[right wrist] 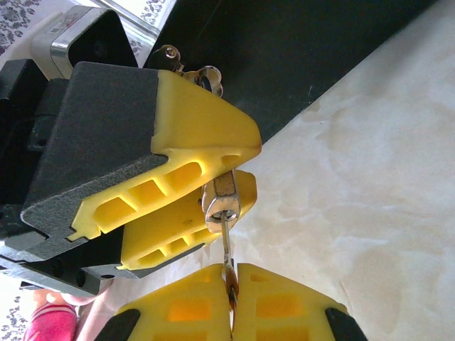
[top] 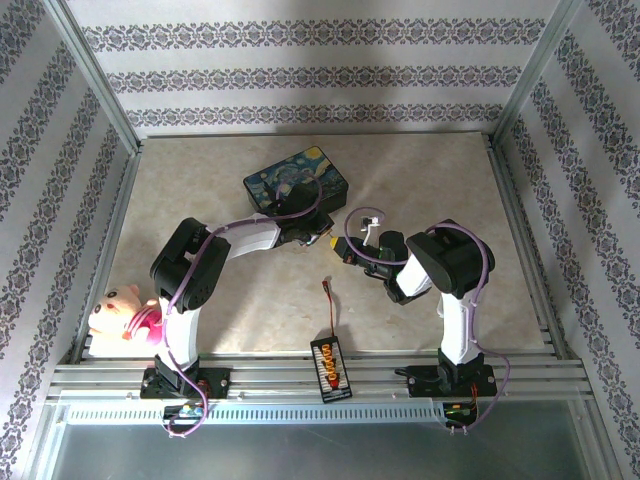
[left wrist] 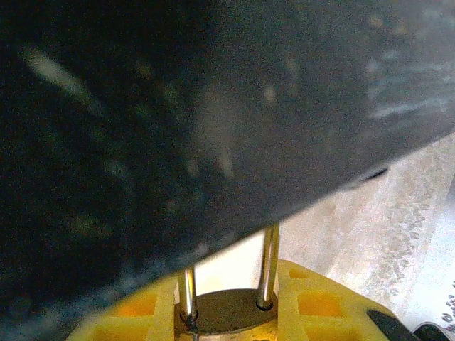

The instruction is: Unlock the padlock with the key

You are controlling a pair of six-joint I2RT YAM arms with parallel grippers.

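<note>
The small metal padlock (right wrist: 222,202) is clamped between the yellow fingers (right wrist: 199,135) of my left gripper (top: 322,238), keyhole end facing my right gripper. In the left wrist view its thin silver shackle (left wrist: 268,266) rises from the lock body (left wrist: 224,314) between the fingertips of my left gripper (left wrist: 227,288). My right gripper (right wrist: 231,277) is shut on the key's head (right wrist: 232,293). The key's thin blade (right wrist: 225,245) reaches up into the padlock's keyhole. In the top view the right gripper (top: 347,252) meets the left one at mid-table.
The dark painted box (top: 297,178) lies just behind the left gripper and looms close over it in the left wrist view (left wrist: 178,121). A pink plush toy (top: 120,315) sits at the near left. A black connector board (top: 330,365) with a red-tipped lead (top: 327,290) lies near the front.
</note>
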